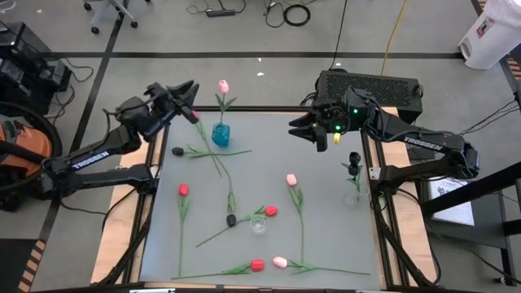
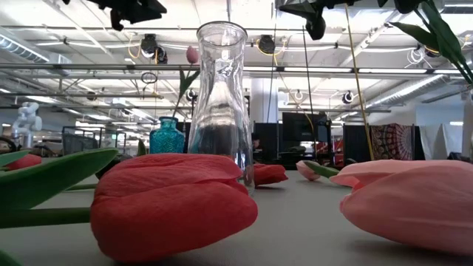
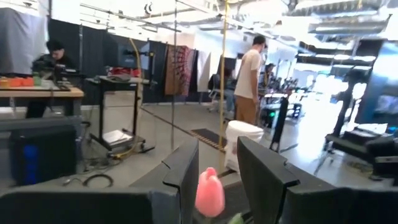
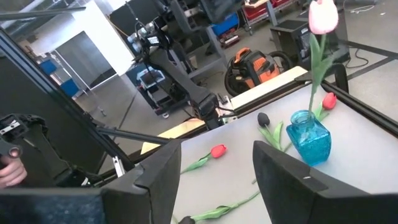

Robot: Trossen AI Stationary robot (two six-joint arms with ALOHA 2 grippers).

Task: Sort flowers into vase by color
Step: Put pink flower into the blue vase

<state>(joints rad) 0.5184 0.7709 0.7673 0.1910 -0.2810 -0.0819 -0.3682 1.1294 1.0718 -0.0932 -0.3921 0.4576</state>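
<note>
The high camera hangs over the table [image 1: 244,203] and looks straight down, far enough to take in the whole top, both arms and the floor around.

The low camera sits at tabletop height, facing level across to the room behind. It is very close to a red tulip [image 2: 174,203] and a pink tulip [image 2: 417,203], with the clear vase [image 2: 222,96] just past them.

The left wrist camera faces out into the room, where people [image 3: 249,78] stand.

The right wrist camera looks down across the table.

The blue vase [image 1: 221,134] with its pink flower [image 1: 223,85] shows in the high, low and right wrist views.
</note>
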